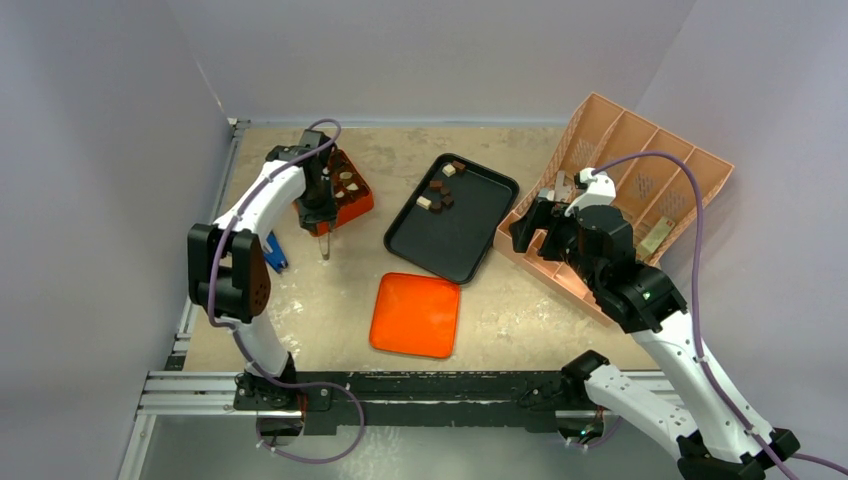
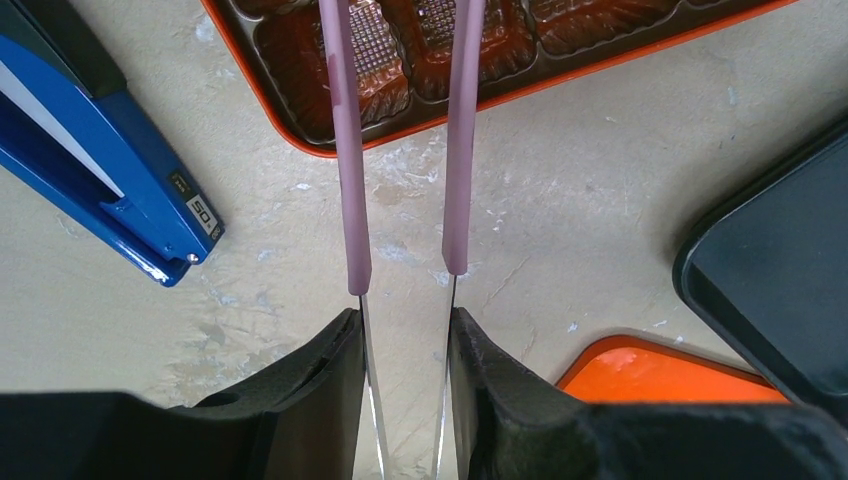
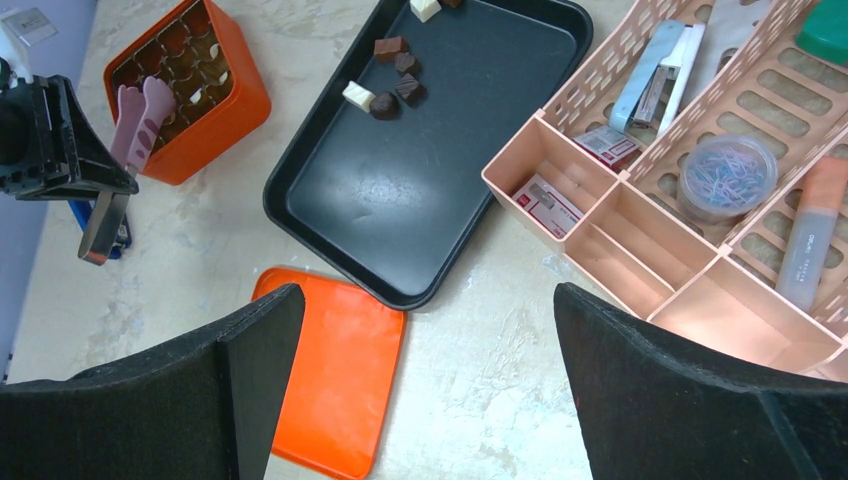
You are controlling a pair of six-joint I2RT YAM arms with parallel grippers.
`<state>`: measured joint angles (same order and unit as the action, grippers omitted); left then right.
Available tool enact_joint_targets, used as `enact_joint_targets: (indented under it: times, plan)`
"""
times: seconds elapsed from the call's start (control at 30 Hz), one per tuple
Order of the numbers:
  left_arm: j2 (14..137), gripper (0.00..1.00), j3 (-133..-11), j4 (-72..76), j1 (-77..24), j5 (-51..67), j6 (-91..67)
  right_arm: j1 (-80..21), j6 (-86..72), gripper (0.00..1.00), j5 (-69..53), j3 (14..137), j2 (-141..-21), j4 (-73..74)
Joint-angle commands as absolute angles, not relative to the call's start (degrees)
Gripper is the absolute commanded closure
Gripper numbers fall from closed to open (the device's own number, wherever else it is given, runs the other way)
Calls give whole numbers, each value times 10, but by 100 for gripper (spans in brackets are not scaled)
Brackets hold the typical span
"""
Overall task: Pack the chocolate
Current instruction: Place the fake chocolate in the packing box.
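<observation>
- Chocolate (image 1: 437, 197), top view: small dark, mid-brown and cream cubes are clustered at the far corner of the black rectangular tray (image 1: 470, 245). A few pale pieces appear to sit in the orange compartmented box (image 1: 358, 205). The left gripper (image 1: 322, 205) hangs at the box's near side.
- Left wrist view: the left gripper pinches pink-tipped metal tweezers (image 2: 352, 150). The tips are apart with nothing between them, and reach over the box's brown moulded insert. No loose piece can be made out here.
- Right wrist view: the right gripper (image 3: 425, 330) is spread wide and empty. It looks down on the tray, the flat orange lid (image 3: 330, 380) and the peach slatted organiser (image 3: 620, 240).
- Risk, judged: the pieces lie touching, so the tips may nudge neighbours. A cube could squirt from the smooth tips. A slackened pinch would let the tweezers slide.
</observation>
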<state>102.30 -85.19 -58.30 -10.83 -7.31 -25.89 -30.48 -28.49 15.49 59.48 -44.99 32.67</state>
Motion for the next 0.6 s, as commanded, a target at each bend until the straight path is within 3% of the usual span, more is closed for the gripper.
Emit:
enact_joint_targets:
  times: [0.0, 0.23, 0.57]
  plan:
    - [982, 67, -887, -590, -103, -74, -248, -307, -287, 3, 155, 605, -447, 305]
    - [966, 67, -926, -610, -126, -46, -233, -307, -289, 3, 154, 606, -447, 307]
    - [1006, 67, -991, -622, -242, -8, -235, -307, -289, 3, 156, 607, -445, 308]
